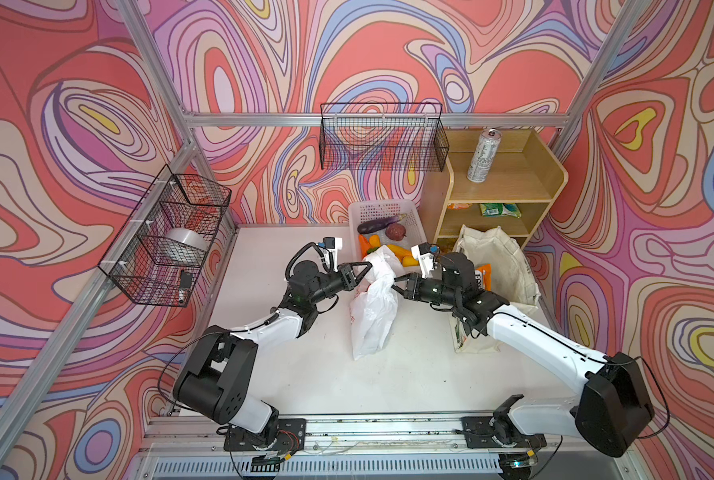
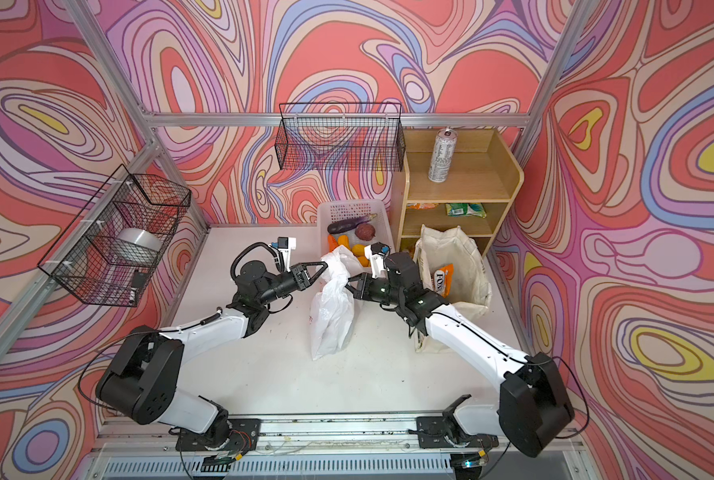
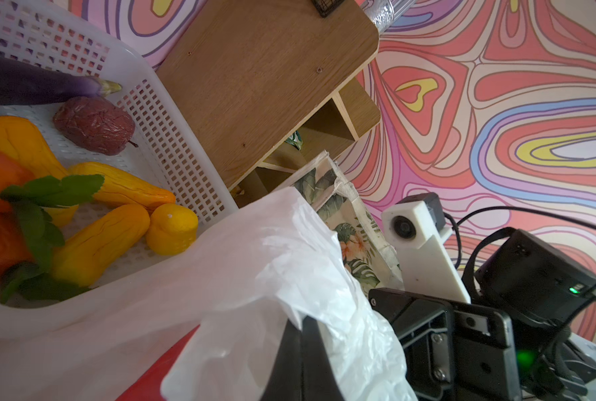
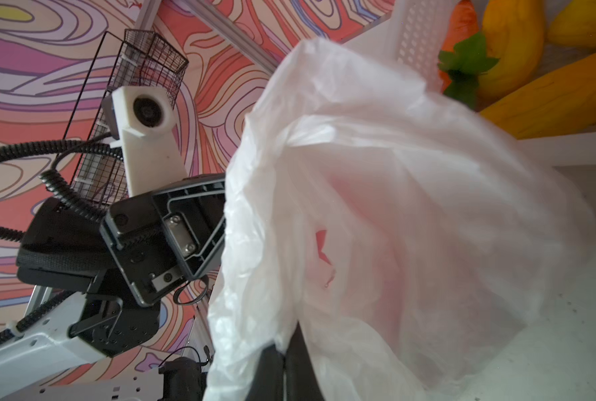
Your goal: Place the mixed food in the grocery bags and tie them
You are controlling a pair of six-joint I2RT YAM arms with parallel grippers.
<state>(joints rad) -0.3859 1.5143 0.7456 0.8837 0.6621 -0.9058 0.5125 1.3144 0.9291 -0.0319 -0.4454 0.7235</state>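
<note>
The white plastic grocery bag (image 1: 374, 316) (image 2: 332, 320) stands on the table between both arms. My left gripper (image 1: 365, 268) (image 2: 325, 266) (image 3: 301, 347) is shut on its upper left edge, and the film (image 3: 255, 260) drapes over the fingers. My right gripper (image 1: 395, 286) (image 2: 348, 286) (image 4: 284, 364) is shut on the bag's (image 4: 393, 208) right edge. The cream canvas tote (image 1: 501, 257) (image 2: 459, 249) sits at the right with an orange snack packet (image 1: 483, 276) inside. An eggplant (image 1: 374, 225), a carrot (image 1: 363, 243) and yellow toy produce (image 3: 98, 239) lie in the white lattice basket (image 1: 380, 210).
A wooden shelf (image 1: 509, 183) at the back right carries a silver can (image 1: 483, 156) on top and a green packet (image 1: 499, 210) below. Black wire baskets hang on the back wall (image 1: 382, 137) and the left wall (image 1: 168, 237). The right arm passes over the tote's near end.
</note>
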